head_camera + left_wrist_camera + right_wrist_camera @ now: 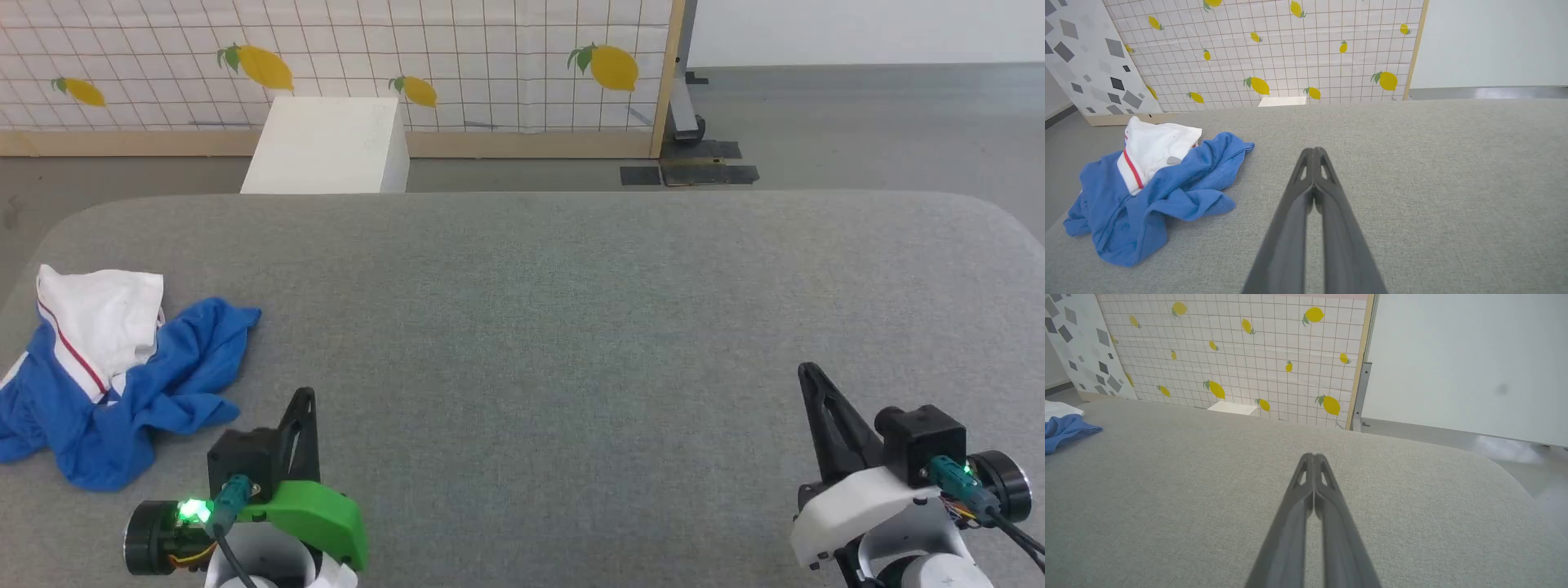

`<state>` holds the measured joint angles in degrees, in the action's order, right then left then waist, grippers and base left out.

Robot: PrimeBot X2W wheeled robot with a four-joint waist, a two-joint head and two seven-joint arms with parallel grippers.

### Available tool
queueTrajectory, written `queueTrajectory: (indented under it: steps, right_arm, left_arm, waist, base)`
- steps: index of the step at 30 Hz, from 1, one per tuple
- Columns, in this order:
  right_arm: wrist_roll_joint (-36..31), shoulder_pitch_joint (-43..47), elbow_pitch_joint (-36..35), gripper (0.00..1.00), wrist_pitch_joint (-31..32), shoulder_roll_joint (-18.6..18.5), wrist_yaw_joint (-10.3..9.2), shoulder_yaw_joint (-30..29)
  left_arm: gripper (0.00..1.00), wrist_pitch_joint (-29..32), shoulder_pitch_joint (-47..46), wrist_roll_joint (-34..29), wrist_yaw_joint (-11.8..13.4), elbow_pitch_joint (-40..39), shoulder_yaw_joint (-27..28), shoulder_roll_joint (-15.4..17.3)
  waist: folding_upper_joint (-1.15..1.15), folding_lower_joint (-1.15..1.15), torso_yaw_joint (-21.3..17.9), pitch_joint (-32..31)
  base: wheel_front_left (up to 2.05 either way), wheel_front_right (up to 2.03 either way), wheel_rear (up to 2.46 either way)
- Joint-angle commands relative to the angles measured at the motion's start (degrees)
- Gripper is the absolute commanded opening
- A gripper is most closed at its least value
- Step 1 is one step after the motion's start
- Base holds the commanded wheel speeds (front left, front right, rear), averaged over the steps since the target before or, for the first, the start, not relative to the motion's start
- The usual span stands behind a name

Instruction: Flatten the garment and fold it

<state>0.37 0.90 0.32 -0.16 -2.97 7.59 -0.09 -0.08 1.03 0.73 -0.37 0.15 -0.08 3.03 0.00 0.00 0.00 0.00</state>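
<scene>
The garment (122, 376) lies crumpled in a heap at the left edge of the grey table (571, 327): royal-blue cloth with a white sleeve and a thin red stripe on top. The left wrist view has it left of centre (1151, 192), and its blue edge shows at the far left of the right wrist view (1065, 430). My left gripper (305, 395) hovers just right of the heap, shut and empty, fingers pressed together (1314, 152). My right gripper (808, 371) is far off at the table's right side, also shut with nothing in it (1314, 457).
A white box (331, 147) stands on the floor behind the table. A lemon-print tiled panel (408, 57) with a wooden frame closes off the back. Grey floor runs to the right (857, 122). The table has rounded far corners.
</scene>
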Motion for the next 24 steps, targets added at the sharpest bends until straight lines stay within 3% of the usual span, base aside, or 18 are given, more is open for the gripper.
queueTrajectory:
  steps: [1, 24]
  right_arm:
    - [-0.37, -0.9, -0.32, 0.0, 0.16, 0.1, -0.1, 0.09]
    - [-0.37, -0.9, -0.32, 0.0, 0.16, 0.1, -0.1, 0.09]
  left_arm:
    - [0.0, 0.08, -1.03, -0.73, 0.37, -0.15, 0.08, -0.15]
    - [0.0, 0.08, -1.03, -0.73, 0.37, -0.15, 0.08, -0.15]
  waist:
    - [0.0, 0.0, 0.0, 0.0]
    - [0.0, 0.0, 0.0, 0.0]
  base:
    - [0.0, 0.0, 0.0]
    - [0.0, 0.0, 0.0]
